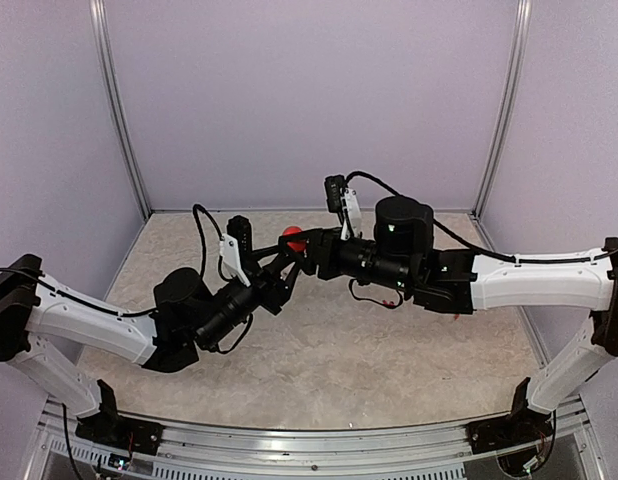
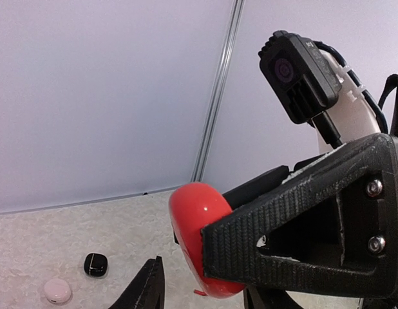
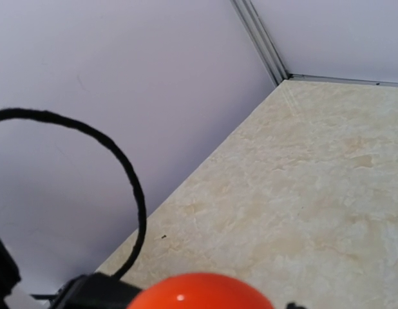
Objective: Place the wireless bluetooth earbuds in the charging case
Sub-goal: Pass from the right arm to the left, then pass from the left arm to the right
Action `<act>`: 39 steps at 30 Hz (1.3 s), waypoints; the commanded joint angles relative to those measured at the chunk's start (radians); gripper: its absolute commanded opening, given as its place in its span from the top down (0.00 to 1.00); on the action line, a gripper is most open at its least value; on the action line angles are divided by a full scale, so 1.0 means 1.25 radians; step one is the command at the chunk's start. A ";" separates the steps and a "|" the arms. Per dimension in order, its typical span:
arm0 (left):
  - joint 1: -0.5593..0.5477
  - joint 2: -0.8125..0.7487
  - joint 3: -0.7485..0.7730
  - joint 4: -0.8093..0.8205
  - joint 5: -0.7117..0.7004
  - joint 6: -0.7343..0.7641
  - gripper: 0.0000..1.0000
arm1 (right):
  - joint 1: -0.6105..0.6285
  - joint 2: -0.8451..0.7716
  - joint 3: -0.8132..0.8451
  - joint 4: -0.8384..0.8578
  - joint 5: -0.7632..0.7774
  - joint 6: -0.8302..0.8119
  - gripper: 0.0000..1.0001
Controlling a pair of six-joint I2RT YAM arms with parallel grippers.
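Note:
A glossy red charging case (image 2: pixel 198 222) hangs in the air where the two arms meet, above the middle of the table (image 1: pixel 329 350). My right gripper (image 1: pixel 309 244) is shut on it; one of its ribbed black fingers (image 2: pixel 295 225) lies across the case's side. In the right wrist view only the case's top (image 3: pixel 199 293) shows at the bottom edge. My left gripper (image 2: pixel 202 286) reaches up under the case. Its near finger (image 2: pixel 146 286) stands apart from the red shell, jaws open. A small red sliver (image 2: pixel 200 293) pokes out below the case; I cannot tell what it is. Two small red earbuds lie on the table, partly hidden by my right arm.
A small black case (image 2: pixel 95 264) and a pale pinkish round case (image 2: pixel 57 291) sit on the marbled table near the back wall. The right wrist camera (image 2: pixel 299 74) looms close at the upper right of the left wrist view. Lilac walls enclose the table.

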 commanded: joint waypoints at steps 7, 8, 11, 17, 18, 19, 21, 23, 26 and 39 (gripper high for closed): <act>-0.004 0.014 0.014 0.107 -0.030 0.034 0.67 | 0.010 -0.018 -0.040 0.051 -0.001 0.059 0.50; -0.006 0.014 0.013 0.109 -0.031 0.038 0.67 | 0.010 -0.019 -0.043 0.051 -0.001 0.060 0.49; -0.007 0.012 0.011 0.109 -0.034 0.045 0.70 | 0.010 -0.025 -0.052 0.054 0.001 0.063 0.49; -0.007 0.001 -0.005 0.114 -0.033 0.045 0.78 | 0.009 -0.036 -0.062 0.053 0.004 0.056 0.40; -0.008 -0.004 -0.009 0.115 -0.031 0.045 0.80 | 0.009 -0.039 -0.064 0.052 0.004 0.050 0.38; -0.007 -0.007 -0.013 0.116 -0.028 0.043 0.81 | 0.008 -0.043 -0.066 0.054 0.004 0.045 0.36; -0.007 -0.014 -0.021 0.113 -0.024 0.038 0.82 | 0.003 -0.054 -0.070 0.056 0.001 0.024 0.30; -0.005 -0.024 -0.028 0.111 -0.012 0.036 0.83 | -0.006 -0.070 -0.070 0.058 -0.019 -0.001 0.20; -0.006 -0.041 -0.039 0.103 0.023 0.033 0.83 | -0.017 -0.106 -0.075 0.074 -0.065 -0.077 0.08; 0.054 -0.182 -0.103 0.086 0.402 -0.043 0.84 | -0.154 -0.181 0.038 -0.161 -0.555 -0.338 0.21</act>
